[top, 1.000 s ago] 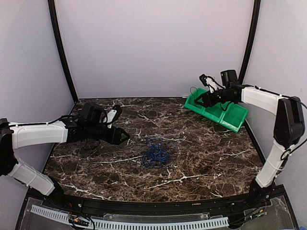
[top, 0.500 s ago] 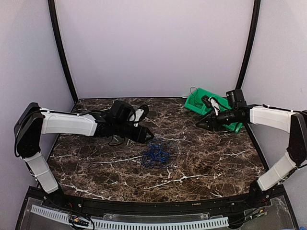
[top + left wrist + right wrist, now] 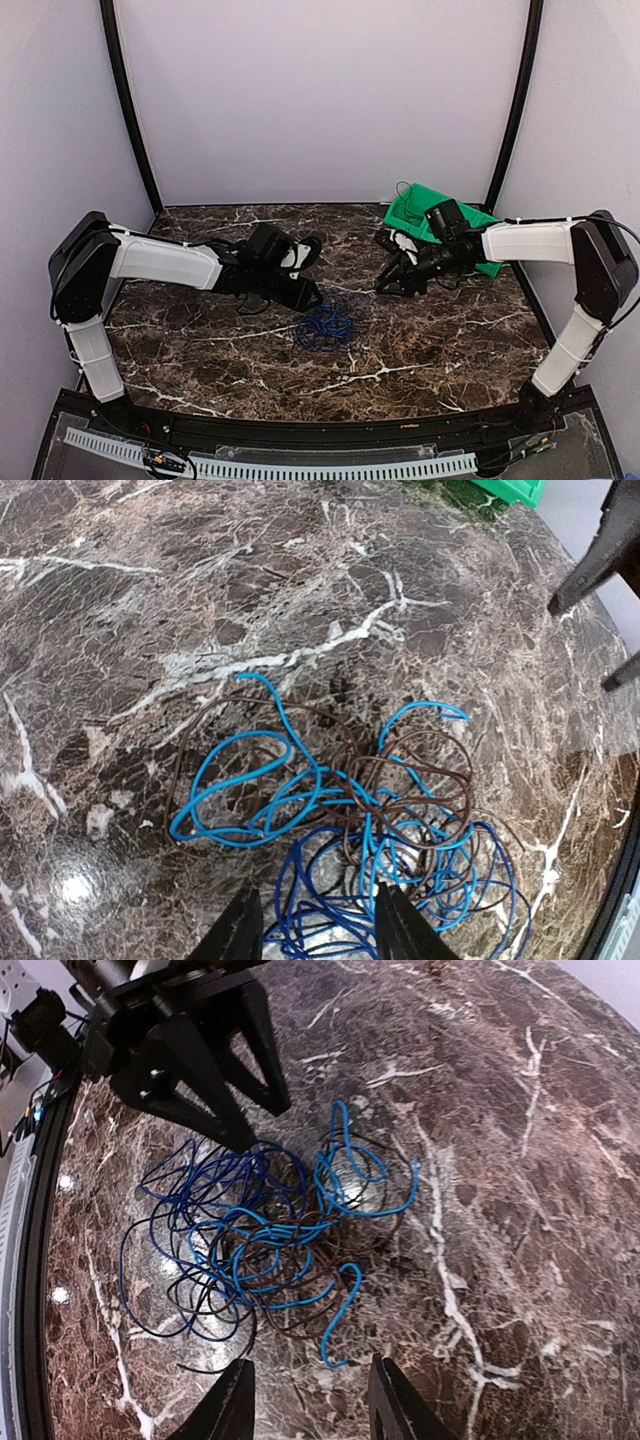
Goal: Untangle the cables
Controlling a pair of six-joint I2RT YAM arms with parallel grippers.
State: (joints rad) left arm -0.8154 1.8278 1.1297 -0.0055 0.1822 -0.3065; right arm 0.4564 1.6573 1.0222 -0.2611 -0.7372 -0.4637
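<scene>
Both arms have swung in from the table's point(image 3: 450, 345) sides. The left gripper point(image 3: 312, 297) now sits at the upper-left edge of the cables point(image 3: 326, 323), jaws apart. The right gripper point(image 3: 384, 288) is near on the other side, also apart, holding nothing. The clump lies mid-table, untouched, so no strand is separated yet; a first pick looks close. The dark wires fade into the marble and crossings are hard to trace. The left wrist view cuts off the clump's near edge.

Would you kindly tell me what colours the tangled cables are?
The cables are light blue, darker blue and dark brown, clearest in the left wrist view.
</scene>
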